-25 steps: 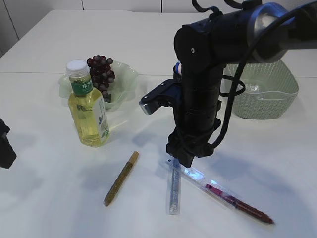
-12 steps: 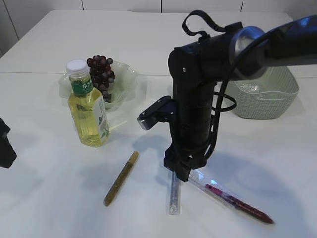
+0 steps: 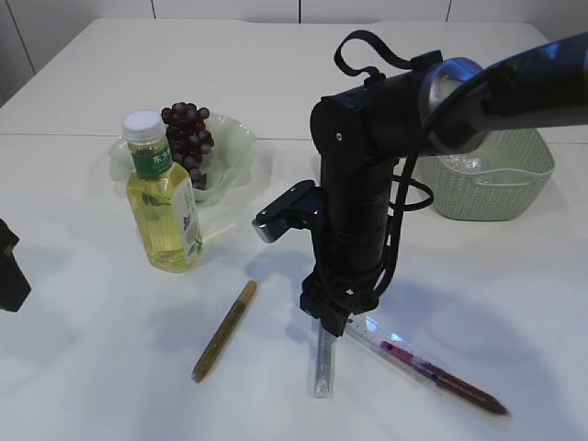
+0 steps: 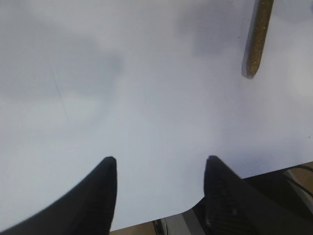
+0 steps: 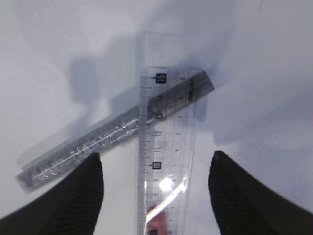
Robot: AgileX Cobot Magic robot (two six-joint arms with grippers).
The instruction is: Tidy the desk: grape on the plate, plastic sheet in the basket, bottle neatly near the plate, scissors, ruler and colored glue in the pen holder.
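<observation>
My right gripper (image 3: 329,320) hangs low over the table, open. Its jaws straddle the clear ruler (image 5: 166,142) without touching it. The ruler (image 3: 418,361) lies along a red glue stick and across the dark end of a silver glitter glue stick (image 5: 93,144), also seen near the front edge (image 3: 322,363). A gold glue stick (image 3: 225,329) lies to the left. The bottle (image 3: 165,197) of yellow drink stands upright beside the green plate (image 3: 234,138) holding the grape (image 3: 188,136). My left gripper (image 4: 160,158) is open over bare table. Scissors, pen holder and plastic sheet do not show.
The pale green basket (image 3: 501,179) stands at the back right, behind my right arm. The gold glue stick (image 4: 258,39) shows at the top right of the left wrist view. The table's front edge (image 4: 161,220) runs just under the left fingers.
The right arm has come down and shifted slightly left, toward the ruler and the silver glue. Its jaws have widened a little. The left gripper and the objects have not moved.
</observation>
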